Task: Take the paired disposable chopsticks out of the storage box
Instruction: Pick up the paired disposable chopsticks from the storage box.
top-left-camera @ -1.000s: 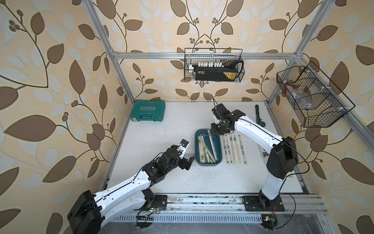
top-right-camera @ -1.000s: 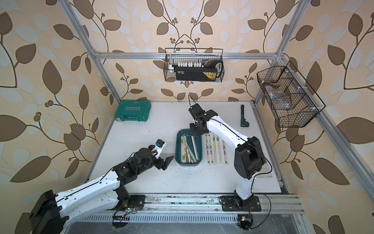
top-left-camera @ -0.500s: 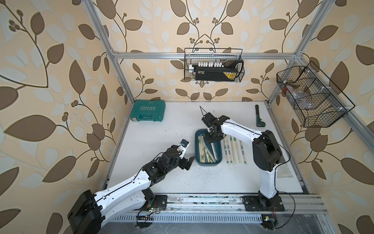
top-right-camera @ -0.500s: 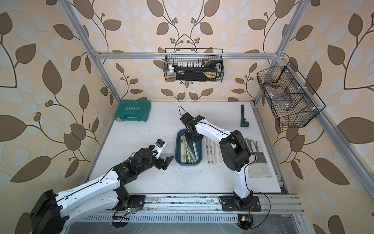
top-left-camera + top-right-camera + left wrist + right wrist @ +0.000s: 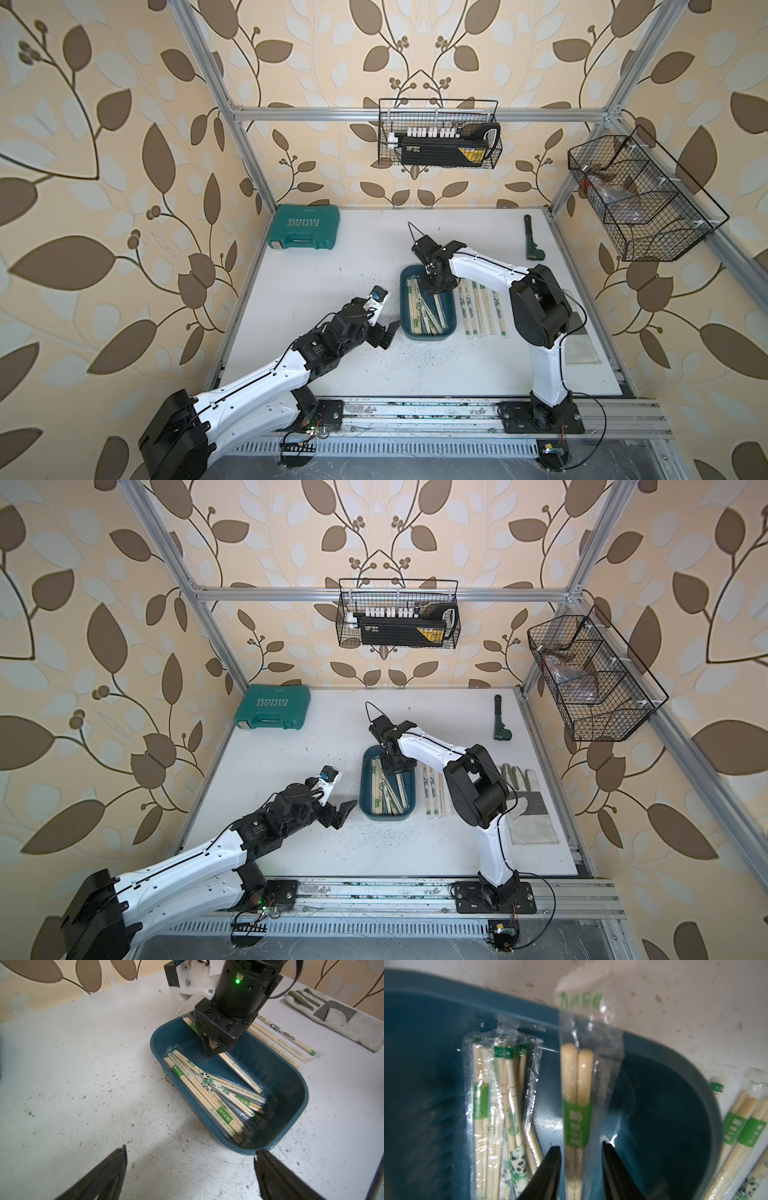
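The storage box (image 5: pixel 428 337) (image 5: pixel 388 816) is a dark teal tray at mid-table. It holds several paired disposable chopsticks (image 5: pixel 424 309) (image 5: pixel 207 1093) in clear sleeves. My right gripper (image 5: pixel 434 289) (image 5: pixel 214 1052) reaches down into the box's far end. In the right wrist view its jaws stand open on either side of one sleeved pair (image 5: pixel 577 1093) with a green band. A gap shows on both sides of it (image 5: pixel 581 1145). My left gripper (image 5: pixel 388 332) (image 5: pixel 191 1149) is wide open and empty, just off the box's near left corner.
Several more chopstick pairs (image 5: pixel 482 307) (image 5: pixel 280 1041) lie side by side on the table right of the box. A work glove (image 5: pixel 525 808) lies further right. A green EXPLOIT case (image 5: pixel 305 227) sits at the back left, a dark green tool (image 5: pixel 532 241) at the back right.
My right gripper has moved from the box's far right end down into the box, and its jaws have opened around a pair. The left arm has not moved.
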